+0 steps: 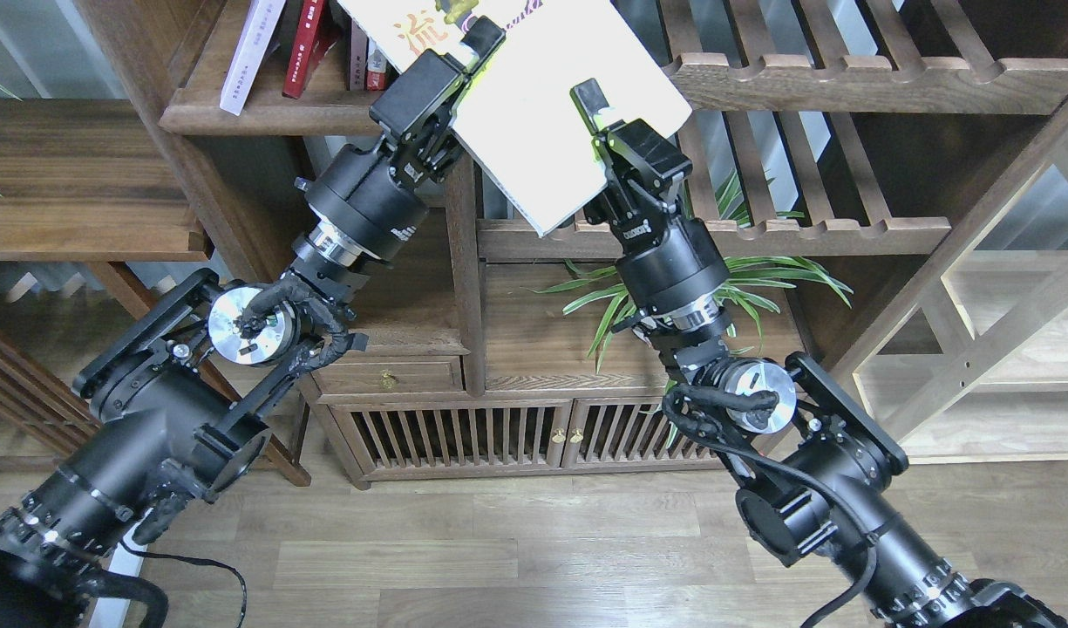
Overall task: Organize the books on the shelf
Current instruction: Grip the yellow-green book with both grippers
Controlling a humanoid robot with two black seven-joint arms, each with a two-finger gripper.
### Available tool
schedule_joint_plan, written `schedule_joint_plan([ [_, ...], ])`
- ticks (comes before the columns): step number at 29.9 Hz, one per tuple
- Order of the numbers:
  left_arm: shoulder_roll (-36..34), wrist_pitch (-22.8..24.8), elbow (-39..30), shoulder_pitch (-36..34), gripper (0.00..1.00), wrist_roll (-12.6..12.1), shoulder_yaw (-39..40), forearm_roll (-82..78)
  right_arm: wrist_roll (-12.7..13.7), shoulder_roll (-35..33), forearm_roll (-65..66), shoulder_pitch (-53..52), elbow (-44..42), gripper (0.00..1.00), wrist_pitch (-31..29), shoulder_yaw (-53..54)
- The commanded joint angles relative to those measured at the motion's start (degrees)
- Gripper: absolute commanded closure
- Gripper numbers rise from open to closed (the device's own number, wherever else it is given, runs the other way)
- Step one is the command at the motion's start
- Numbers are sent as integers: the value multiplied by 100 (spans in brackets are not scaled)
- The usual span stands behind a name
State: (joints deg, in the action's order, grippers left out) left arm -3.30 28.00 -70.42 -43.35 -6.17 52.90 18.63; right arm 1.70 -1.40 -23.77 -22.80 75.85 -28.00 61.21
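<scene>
Both arms are raised with the large white book [534,113] between them. The left end effector [477,48] is clamped on the book's upper left edge, fingers closed over the cover near the dark lettering. The right end effector [596,109] has one finger lying against the cover's lower right part; whether it pinches the book or only steadies it I cannot tell. The book is tilted, in the air, its low corner hanging just left of the right end effector's body and its upper part running out of view at the top. The shelf [263,113] lies to the left of and slightly below the left end effector. On it stand a white book [250,52] leaning, a red book [305,44] beside it, and one or more further spines close to the left end effector, partly hidden, so the count there is at least three. By my judgement the task is well along: those books are shelved, and one book, the held one, is left to be turned upright and slid in beside them.
</scene>
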Motion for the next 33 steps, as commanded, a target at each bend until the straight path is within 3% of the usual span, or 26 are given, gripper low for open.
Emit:
schedule_joint_plan([
  [1, -4, 0, -7, 2, 54, -7, -16, 9, -3, 0, -5, -5, 0, 98, 0, 5],
  [8, -4, 0, -7, 2, 62, -25, -7, 9, -12, 0, -5, -14, 0, 97, 0, 5],
  [17, 31, 0, -33, 63, 92, -33, 45, 70, -12, 9, -5, -22, 0, 96, 0, 5],
  [24, 57, 0, -68, 72, 97, -69, 45, 79, -12, 0, 4, -22, 0, 94, 0, 5],
  [26, 58, 0, -77, 72, 98, -60, 45, 79, -3, -18, 13, -22, 0, 88, 0, 13],
  [33, 40, 0, -68, 72, 98, -69, 54, 79, -3, -132, 382, -5, -9, 47, 0, 145],
])
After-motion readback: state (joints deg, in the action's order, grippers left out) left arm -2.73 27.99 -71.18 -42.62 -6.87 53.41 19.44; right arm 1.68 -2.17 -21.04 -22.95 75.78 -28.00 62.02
